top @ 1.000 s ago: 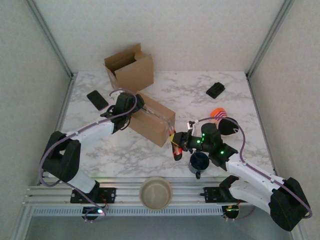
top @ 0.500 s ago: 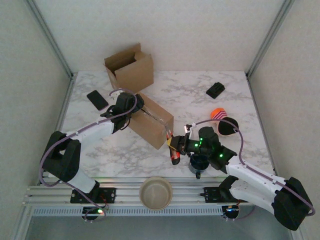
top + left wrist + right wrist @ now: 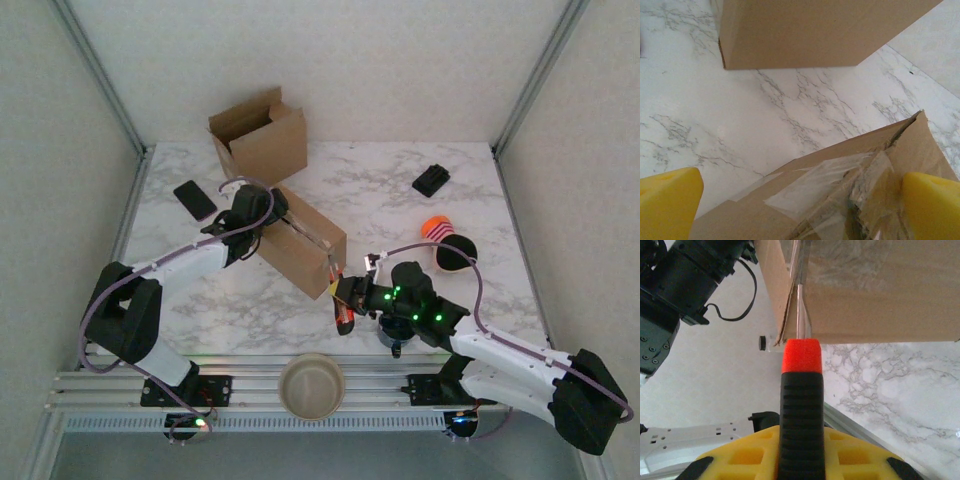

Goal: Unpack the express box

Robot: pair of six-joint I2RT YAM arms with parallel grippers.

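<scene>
The express box (image 3: 300, 248) lies near the middle of the tabletop (image 3: 380, 190). It is a plain brown cardboard carton turned at an angle, its long side running from the back left to the near right. Wrinkled clear tape (image 3: 840, 185) covers its top seam and is torn and bunched at one corner.

At the box's near right end, the right end effector (image 3: 352, 298) is clamped on a utility knife. The right wrist view shows the tool's ribbed black handle with a red cap (image 3: 800, 405) between the yellow pads (image 3: 855, 460). The thin metal blade runs up into the gap beside a cardboard edge.

At the far left corner, the left end effector (image 3: 268, 212) stands wide open. Its yellow fingertips (image 3: 667, 200) sit on either side of the taped top.

The tabletop is white marble with grey veins. A broad bare stretch runs behind and to the right of the box, and another lies in front of it on the left.

A second cardboard box (image 3: 262, 135) stands at the back left with its flaps open, close behind the first. A flat black phone (image 3: 194, 200) lies near the left edge. A small black block (image 3: 431, 180) sits at the back right. An orange-and-white striped item (image 3: 437, 227) lies next to a rounded black piece (image 3: 456, 253) on the right. A dark mug (image 3: 396, 338) is partly under the right arm. A beige bowl (image 3: 311, 385) rests on the metal rail at the near edge.
</scene>
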